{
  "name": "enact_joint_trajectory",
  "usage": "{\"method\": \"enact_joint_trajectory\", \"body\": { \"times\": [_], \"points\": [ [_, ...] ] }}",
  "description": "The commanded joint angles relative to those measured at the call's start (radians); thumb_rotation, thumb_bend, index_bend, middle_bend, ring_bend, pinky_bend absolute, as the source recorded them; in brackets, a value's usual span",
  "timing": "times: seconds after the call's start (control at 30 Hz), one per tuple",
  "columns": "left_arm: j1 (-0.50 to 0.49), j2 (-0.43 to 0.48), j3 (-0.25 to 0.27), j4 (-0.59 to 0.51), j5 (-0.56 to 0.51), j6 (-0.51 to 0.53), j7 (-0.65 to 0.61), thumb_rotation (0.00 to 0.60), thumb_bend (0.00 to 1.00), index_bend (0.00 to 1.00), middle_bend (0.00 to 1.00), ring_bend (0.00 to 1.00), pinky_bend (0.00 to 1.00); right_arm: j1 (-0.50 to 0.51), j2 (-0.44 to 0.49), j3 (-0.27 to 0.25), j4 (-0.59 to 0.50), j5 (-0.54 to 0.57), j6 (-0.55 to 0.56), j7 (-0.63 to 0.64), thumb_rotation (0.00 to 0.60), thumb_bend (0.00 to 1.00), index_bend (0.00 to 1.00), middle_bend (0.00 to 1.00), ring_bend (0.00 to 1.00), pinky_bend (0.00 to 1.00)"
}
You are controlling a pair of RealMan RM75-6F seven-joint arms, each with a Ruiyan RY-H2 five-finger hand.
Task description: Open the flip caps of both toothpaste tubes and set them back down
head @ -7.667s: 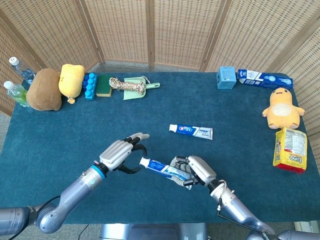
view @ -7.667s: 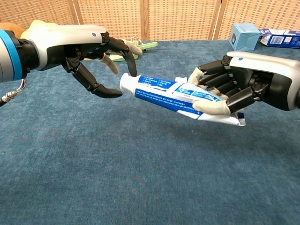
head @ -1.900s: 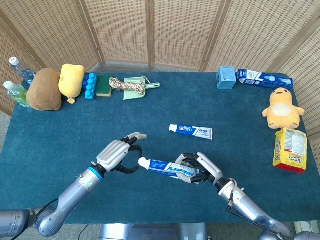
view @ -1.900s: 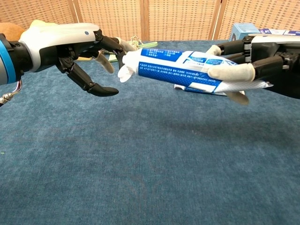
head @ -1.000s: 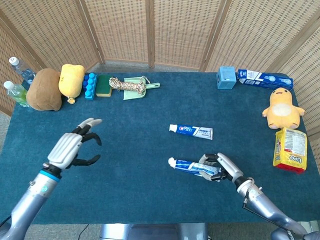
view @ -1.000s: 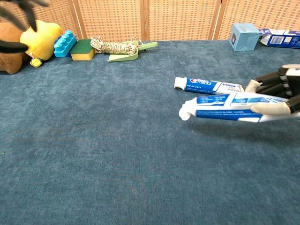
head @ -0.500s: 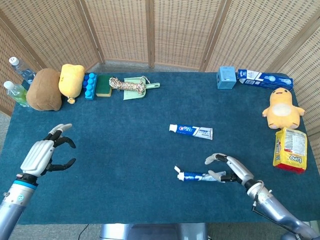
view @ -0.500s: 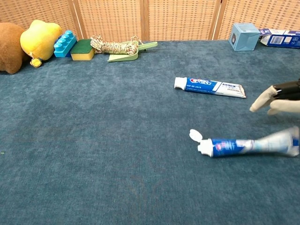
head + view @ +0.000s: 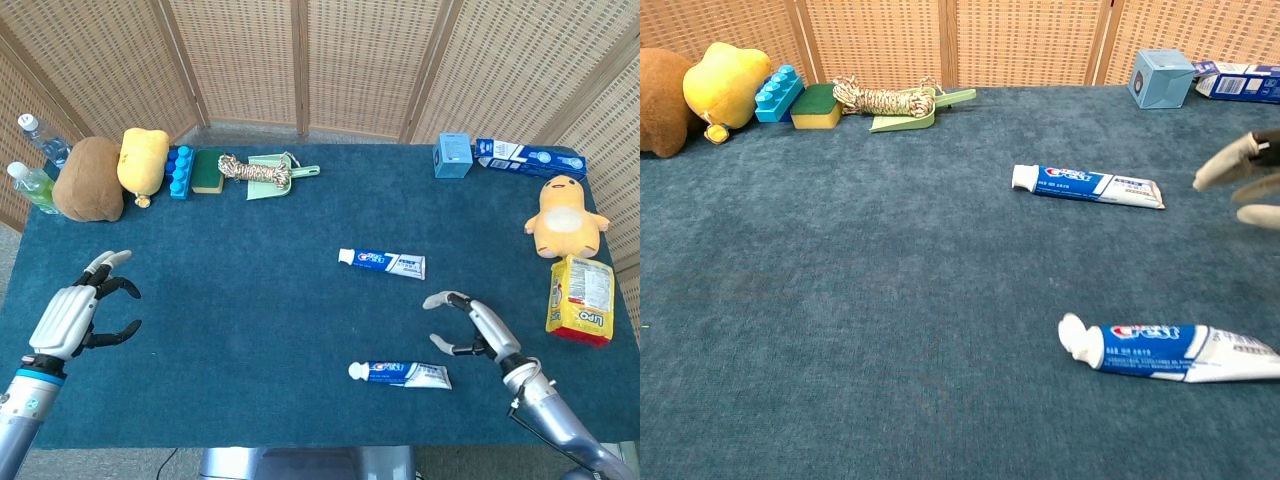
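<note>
One toothpaste tube (image 9: 400,374) (image 9: 1170,352) lies flat near the table's front, its white flip cap at the left end and hinged open. The second toothpaste tube (image 9: 382,262) (image 9: 1087,185) lies further back near the table's middle, its cap pointing left and looking shut. My right hand (image 9: 476,326) hovers to the right of the near tube with fingers spread and nothing in it; only its fingertips (image 9: 1237,178) show at the chest view's right edge. My left hand (image 9: 75,314) is far off at the front left, open, and out of the chest view.
Along the back left stand a brown plush (image 9: 88,180), a yellow plush (image 9: 142,160), blue blocks (image 9: 179,171), a sponge (image 9: 208,171), a rope bundle on a green dustpan (image 9: 262,170) and two bottles (image 9: 32,168). A blue box (image 9: 452,155), toothpaste carton (image 9: 528,157), yellow duck plush (image 9: 564,216) and snack bag (image 9: 580,298) sit right.
The near tube has come to rest flat on the table and my right hand has pulled back to the right of it. My left hand drifted slightly up at the left edge.
</note>
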Motion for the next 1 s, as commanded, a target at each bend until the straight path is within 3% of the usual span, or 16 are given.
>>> {"method": "enact_joint_trajectory", "body": {
  "times": [0.03, 0.33, 0.57, 0.87, 1.0],
  "points": [
    [0.014, -0.008, 0.005, 0.003, 0.011, 0.015, 0.028, 0.600, 0.24, 0.41, 0.11, 0.04, 0.20, 0.003, -0.033, 0.048, -0.046, 0.054, 0.041, -0.167, 0.600, 0.32, 0.33, 0.30, 0.17, 0.20],
    [0.030, -0.011, -0.001, 0.018, 0.014, 0.019, 0.032, 0.600, 0.24, 0.37, 0.11, 0.04, 0.19, 0.109, -0.106, 0.136, -0.049, 0.177, -0.027, -0.467, 0.600, 0.31, 0.30, 0.29, 0.17, 0.20],
    [0.029, -0.016, -0.018, 0.044, 0.001, 0.009, 0.028, 0.600, 0.24, 0.33, 0.10, 0.03, 0.18, 0.202, -0.180, 0.186, 0.003, 0.293, -0.066, -0.696, 0.600, 0.31, 0.26, 0.23, 0.11, 0.20],
    [0.021, -0.020, -0.049, 0.077, -0.014, 0.002, 0.015, 0.600, 0.24, 0.28, 0.09, 0.03, 0.17, 0.316, -0.285, 0.209, 0.089, 0.494, -0.096, -0.979, 0.600, 0.29, 0.24, 0.20, 0.09, 0.20],
    [0.020, -0.020, -0.057, 0.085, -0.018, -0.003, 0.007, 0.600, 0.24, 0.27, 0.09, 0.03, 0.17, 0.358, -0.326, 0.221, 0.134, 0.578, -0.113, -1.042, 0.600, 0.29, 0.26, 0.20, 0.09, 0.20]
  ]
}}
